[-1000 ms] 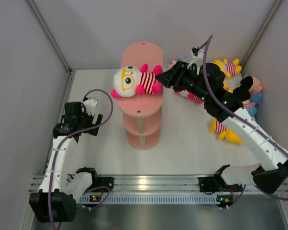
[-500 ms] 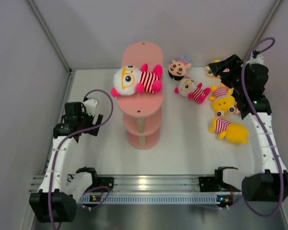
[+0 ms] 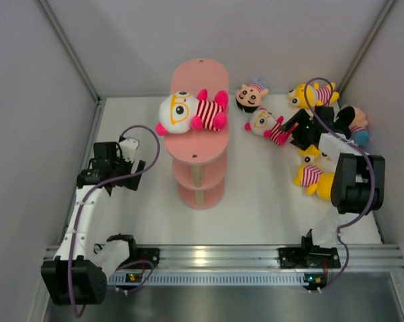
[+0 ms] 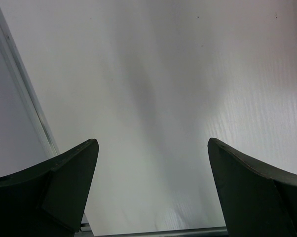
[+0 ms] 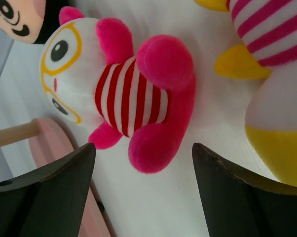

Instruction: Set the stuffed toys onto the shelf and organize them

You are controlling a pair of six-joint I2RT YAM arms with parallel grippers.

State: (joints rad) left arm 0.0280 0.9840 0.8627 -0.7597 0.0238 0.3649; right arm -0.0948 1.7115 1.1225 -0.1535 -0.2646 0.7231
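The salmon-pink shelf (image 3: 200, 74) stands at mid-table. A big white-faced toy with orange glasses and a striped shirt (image 3: 188, 113) lies on its top tier. My right gripper (image 3: 292, 129) is open and empty, low over the table, with a small white-faced pink doll (image 3: 268, 125) just ahead of its jaws. In the right wrist view the gripper (image 5: 143, 146) is open, and the doll's (image 5: 124, 94) pink leg lies between the fingertips without touching them. My left gripper (image 3: 121, 168) is open and empty at the left; in its wrist view (image 4: 153, 143) only bare table shows.
A black-haired doll head (image 3: 250, 96), a yellow bear (image 3: 313, 94), a second yellow bear (image 3: 314, 176) and a dark-haired doll (image 3: 353, 124) lie at the right. The shelf's lower tier (image 5: 45, 143) and wooden post (image 5: 13, 136) are close to the doll. Walls enclose the table.
My right arm has left the big toy on the top tier, swung right, then dropped low beside the small pink doll. The left arm has barely moved.
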